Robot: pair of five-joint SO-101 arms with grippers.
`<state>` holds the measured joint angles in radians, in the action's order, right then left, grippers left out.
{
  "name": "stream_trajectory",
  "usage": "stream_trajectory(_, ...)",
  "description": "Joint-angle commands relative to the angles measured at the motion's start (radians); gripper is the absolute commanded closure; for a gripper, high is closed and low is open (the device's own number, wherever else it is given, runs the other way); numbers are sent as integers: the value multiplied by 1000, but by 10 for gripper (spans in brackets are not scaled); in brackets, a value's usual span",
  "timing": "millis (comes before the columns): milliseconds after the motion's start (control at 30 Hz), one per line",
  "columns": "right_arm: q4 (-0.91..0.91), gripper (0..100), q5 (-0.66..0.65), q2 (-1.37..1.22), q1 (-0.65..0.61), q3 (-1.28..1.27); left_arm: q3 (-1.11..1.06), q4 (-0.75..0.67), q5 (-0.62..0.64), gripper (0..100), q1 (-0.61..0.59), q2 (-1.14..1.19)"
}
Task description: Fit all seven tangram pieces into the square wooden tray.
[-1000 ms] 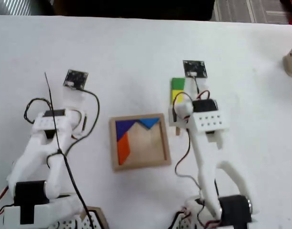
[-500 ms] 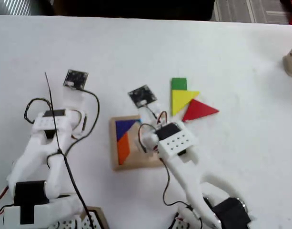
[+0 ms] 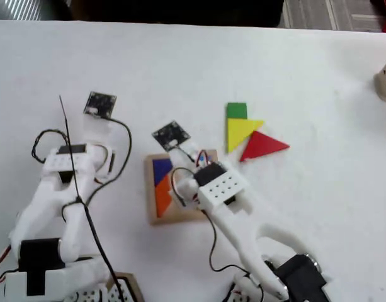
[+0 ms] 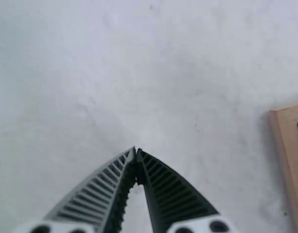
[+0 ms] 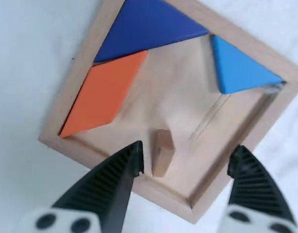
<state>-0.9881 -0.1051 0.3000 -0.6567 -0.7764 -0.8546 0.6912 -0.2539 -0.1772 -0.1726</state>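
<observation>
The right arm [image 3: 221,185] is seen poised over the square wooden tray [image 5: 66,104], its jaws spread wide above the tray's near corner. A small wood-coloured block [image 5: 162,151] is caught standing on edge on the tray floor between the jaws, just beside one of them and well apart from the other. Whether it is touched by that jaw cannot be told.

Three coloured pieces are shown already seated in the tray, beyond the jaw tips. An orange parallelogram [image 5: 102,94] is laid along one wall, with a dark blue triangle [image 5: 149,26] set against its far edge. A light blue triangle [image 5: 238,70] is tucked into the far corner, on the side of the other jaw. The rest of the tray floor is bare wood.

Three more pieces are left out on the white tabletop [image 3: 180,69], well away from the right jaws: a green square [image 3: 237,111], a yellow triangle [image 3: 240,131] touching it, and a red triangle [image 3: 263,146] just beside the yellow one.

The left arm [image 3: 60,182] is pictured off to the tray's other side. Its jaws are pressed together, tip to tip, with nothing held between them, over bare tabletop. A strip of the tray's rim is caught off to one side of them in the left wrist view.
</observation>
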Motion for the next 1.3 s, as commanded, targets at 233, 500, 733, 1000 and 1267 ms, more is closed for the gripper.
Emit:
stream_trajectory(233, -272, 722, -101, 374, 269, 94, 46, -20, 3, 972, -7, -2)
stream_trajectory(500, -31, 924, -120, 645, 363, -279, 44, -20, 3, 972, -7, -2)
stream_trajectory(733, 134, 972, -123, 651, 240, -413, 44, -15, 3, 972, -4, -2)
stream_trajectory(1000, 257, 981, -127, 415, 223, -370, 43, -12, 3, 972, -2, -2)
stream_trajectory(1267, 286, 981, -120, 173, 203, -236, 43, -12, 3, 972, -2, -2)
